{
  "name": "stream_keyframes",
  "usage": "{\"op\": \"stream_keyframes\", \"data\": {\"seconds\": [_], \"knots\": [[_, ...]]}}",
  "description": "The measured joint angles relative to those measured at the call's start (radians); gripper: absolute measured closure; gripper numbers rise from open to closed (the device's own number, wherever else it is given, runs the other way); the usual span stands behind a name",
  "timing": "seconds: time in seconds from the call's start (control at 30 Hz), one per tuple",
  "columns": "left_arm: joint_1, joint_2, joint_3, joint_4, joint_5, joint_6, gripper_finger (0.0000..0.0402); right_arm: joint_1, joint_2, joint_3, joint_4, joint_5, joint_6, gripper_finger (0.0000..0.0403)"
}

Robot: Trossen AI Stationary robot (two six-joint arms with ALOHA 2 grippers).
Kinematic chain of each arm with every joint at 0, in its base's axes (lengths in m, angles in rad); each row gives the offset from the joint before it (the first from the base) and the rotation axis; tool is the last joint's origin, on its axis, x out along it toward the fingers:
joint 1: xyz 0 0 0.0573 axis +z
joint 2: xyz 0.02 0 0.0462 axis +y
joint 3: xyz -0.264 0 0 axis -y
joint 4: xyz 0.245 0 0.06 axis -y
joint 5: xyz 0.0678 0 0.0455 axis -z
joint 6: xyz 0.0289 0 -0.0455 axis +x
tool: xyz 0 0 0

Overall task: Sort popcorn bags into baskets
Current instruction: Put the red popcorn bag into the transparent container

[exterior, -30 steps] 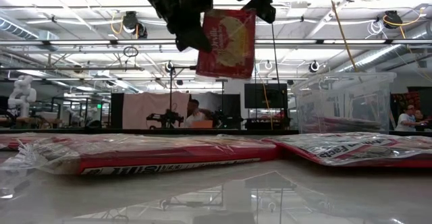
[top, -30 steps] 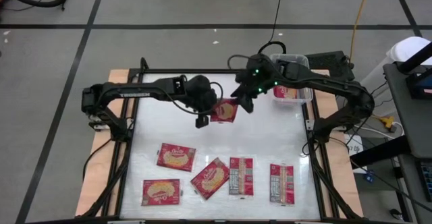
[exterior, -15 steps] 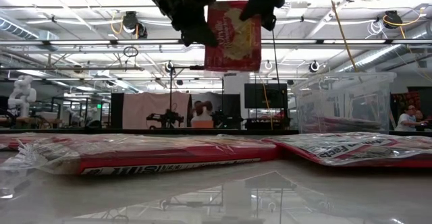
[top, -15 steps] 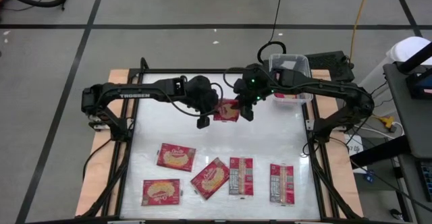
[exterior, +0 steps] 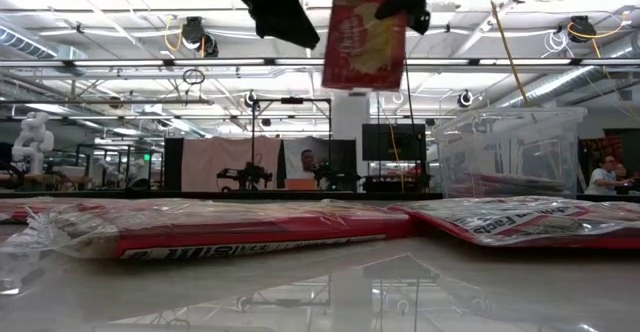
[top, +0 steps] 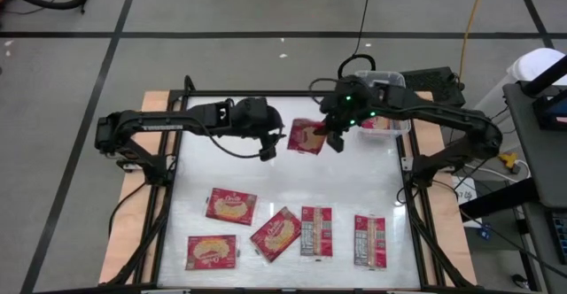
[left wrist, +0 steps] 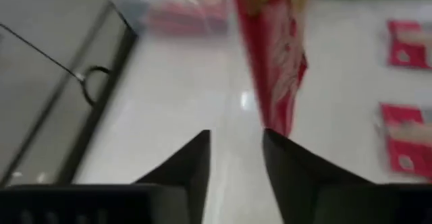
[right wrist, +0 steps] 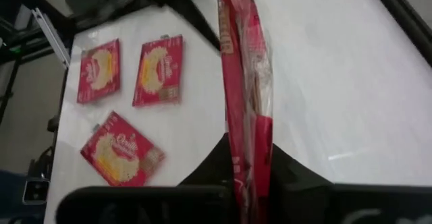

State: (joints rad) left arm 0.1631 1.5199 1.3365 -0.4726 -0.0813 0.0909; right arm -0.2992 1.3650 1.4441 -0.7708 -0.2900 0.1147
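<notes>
Your popcorn bag hangs in the air from the right gripper, pinched by one edge between its fingers, with the basket just beyond that gripper. It looks light, thin and floppy, and the glossy wrap may be slippery, so grip the sealed edge firmly. It is a flat red packet with a yellow popcorn picture. The left gripper, fingers parted and empty, sits just beside it

White table, five popcorn bags, basket
</notes>
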Motion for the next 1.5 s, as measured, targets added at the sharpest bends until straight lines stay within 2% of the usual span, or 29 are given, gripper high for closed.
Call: {"op": "stream_keyframes", "data": {"seconds": [0.17,0.33,0.6,0.8,1.0,1.1,1.23,1.5], "knots": [[0.024,-0.016,0.0,0.005,-0.026,-0.055,0.0192,-0.074,-0.088,0.0,-0.073,-0.005,-0.03,0.0388],[0.056,-0.016,0.0,-0.014,-0.029,-0.134,0.0166,-0.179,-0.174,0.0,-0.167,-0.12,-0.036,0.0387],[0.087,-0.016,0.0,-0.027,-0.025,-0.233,0.0184,-0.341,-0.265,0.0,-0.375,-0.122,-0.213,0.0388],[0.085,-0.016,0.0,-0.046,-0.002,-0.297,0.0208,-0.477,-0.295,0.0,-0.405,-0.008,-0.335,0.0386],[0.073,-0.016,0.0,-0.067,0.035,-0.36,0.0222,-0.594,-0.296,0.0,-0.447,0.027,-0.455,0.0386],[0.061,-0.016,0.0,-0.074,0.036,-0.368,0.0219,-0.642,-0.296,0.0,-0.451,0.031,-0.503,0.0386],[0.048,-0.015,0.0,-0.078,0.036,-0.374,0.0214,-0.707,-0.284,0.0,-0.496,0.087,-0.577,0.0386],[0.048,-0.015,0.0,-0.076,0.028,-0.389,0.0219,-0.794,-0.218,-0.092,-0.5,0.071,-0.641,0.0385]]}}
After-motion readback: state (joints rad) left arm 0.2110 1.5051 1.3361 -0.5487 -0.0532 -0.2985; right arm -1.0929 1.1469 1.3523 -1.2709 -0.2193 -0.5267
